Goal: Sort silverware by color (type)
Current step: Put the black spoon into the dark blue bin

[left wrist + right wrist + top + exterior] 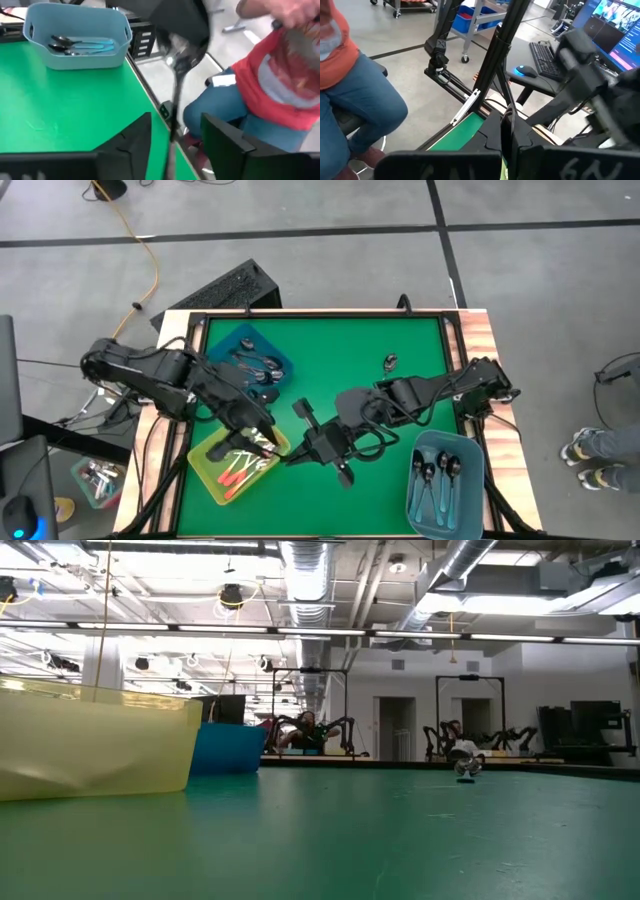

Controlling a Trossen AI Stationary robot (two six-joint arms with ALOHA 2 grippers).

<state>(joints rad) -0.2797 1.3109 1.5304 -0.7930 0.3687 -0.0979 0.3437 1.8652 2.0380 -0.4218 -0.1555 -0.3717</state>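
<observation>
Both arms meet just beside the yellow bin (pixel 205 463), at the side that faces the middle of the green counter (pixel 340 350).

Left claw (pixel 262 442): over that edge of the yellow bin. Its wrist view shows the fingers (pixel 135 142) standing wide, clamping nothing.

Right claw (pixel 297 454): tip to tip with the left claw, just off the yellow bin. Fingers pressed together. In the left wrist view it is the dark block (pixel 180 20) gripping the bowl end of a dark grey spoon (pixel 176 80). The handle hangs down through the gap of the left claw. I cannot tell whether it touches either finger.

Rest of the silverware:
- Orange-red-handled spoons (pixel 240 470) lie inside the yellow bin.
- Dark spoons (pixel 258 366) lie in the dark blue bin (pixel 285 363), just beyond the yellow bin toward the far edge.
- Teal-handled spoons (pixel 440 480) lie in the light blue bin (pixel 470 448), well apart from the yellow bin across the counter.
- One lone spoon (pixel 390 362) lies on the bare counter, far from the yellow bin, toward the far right corner.

A seated person in a red top (pixel 280 75) shows beyond the counter edge.
</observation>
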